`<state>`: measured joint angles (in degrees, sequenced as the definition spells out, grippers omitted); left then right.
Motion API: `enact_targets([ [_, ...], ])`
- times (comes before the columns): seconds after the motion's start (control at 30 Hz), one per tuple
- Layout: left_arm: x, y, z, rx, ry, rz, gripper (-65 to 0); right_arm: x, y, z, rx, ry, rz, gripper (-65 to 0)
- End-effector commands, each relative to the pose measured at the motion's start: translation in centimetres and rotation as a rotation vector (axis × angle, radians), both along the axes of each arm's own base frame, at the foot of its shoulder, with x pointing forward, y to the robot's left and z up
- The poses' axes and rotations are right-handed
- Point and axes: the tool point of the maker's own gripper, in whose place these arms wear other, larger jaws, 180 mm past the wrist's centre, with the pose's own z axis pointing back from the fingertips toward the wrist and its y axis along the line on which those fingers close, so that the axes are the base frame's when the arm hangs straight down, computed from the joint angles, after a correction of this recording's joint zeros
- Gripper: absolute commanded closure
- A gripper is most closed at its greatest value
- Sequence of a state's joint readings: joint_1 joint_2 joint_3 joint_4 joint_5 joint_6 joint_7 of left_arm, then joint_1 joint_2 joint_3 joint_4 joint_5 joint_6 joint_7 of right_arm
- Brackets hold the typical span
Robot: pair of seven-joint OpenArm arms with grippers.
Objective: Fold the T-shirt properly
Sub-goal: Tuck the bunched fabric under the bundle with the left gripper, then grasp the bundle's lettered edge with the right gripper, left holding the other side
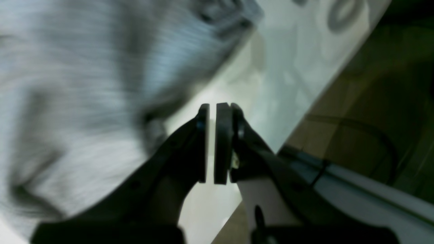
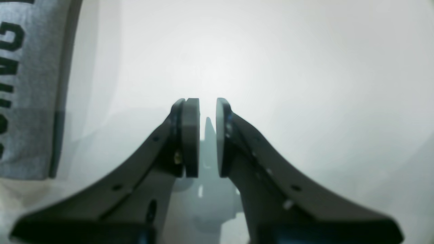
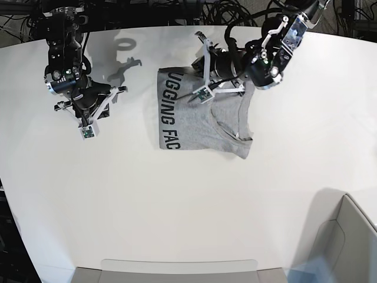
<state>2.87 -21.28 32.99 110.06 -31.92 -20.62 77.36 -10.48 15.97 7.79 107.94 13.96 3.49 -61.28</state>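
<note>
The grey T-shirt lies partly folded in the middle of the white table. Black lettering shows on its left part; a plain flap with the collar lies over its right part. My left gripper hovers over the shirt's far edge. In the left wrist view it is shut with only a thin slit and holds nothing, and the blurred shirt is to its left. My right gripper is well left of the shirt. In the right wrist view it is empty with a narrow gap, and the lettered shirt edge is at far left.
A grey bin stands at the front right corner and a flat tray at the front edge. Cables run along the back. In the left wrist view the table edge runs diagonally with dark floor beyond.
</note>
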Motion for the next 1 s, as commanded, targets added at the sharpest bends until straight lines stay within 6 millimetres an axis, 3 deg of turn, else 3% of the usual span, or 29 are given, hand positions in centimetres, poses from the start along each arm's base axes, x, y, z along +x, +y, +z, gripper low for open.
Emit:
enact_targets([
  [0.0,1.1,1.1,-0.1,0.032,-0.039,0.032,-2.9,0.7,-0.2,1.0,-0.006,-0.041,0.008,-8.2],
  [0.3,6.4,11.2,0.9,0.146,-0.137,0.380,-2.9,0.7,-0.5,1.0,-0.013,-0.042,0.006,-8.2],
  [0.57,7.1,12.4,1.3,0.151,-0.153,0.423,-2.9,0.9,-0.3,1.2,-0.008,-0.047,0.008,-8.2],
  [0.67,7.9,14.0,2.8,0.147,-0.200,0.480,-2.9,0.9,-0.4,1.2,-0.012,-0.047,0.009,-8.2],
  [0.73,8.1,13.8,4.1,0.129,-0.241,0.479,-2.9,1.0,-0.4,1.2,-0.012,-0.049,0.009,-8.2],
  [0.8,7.3,12.1,4.2,0.106,-0.238,0.440,-2.9,1.3,-0.4,1.5,-0.012,-0.060,0.008,-8.2],
  [0.97,5.6,5.9,3.5,0.048,-0.210,0.242,-2.0,4.1,1.0,3.9,0.013,-0.169,0.042,-8.0],
])
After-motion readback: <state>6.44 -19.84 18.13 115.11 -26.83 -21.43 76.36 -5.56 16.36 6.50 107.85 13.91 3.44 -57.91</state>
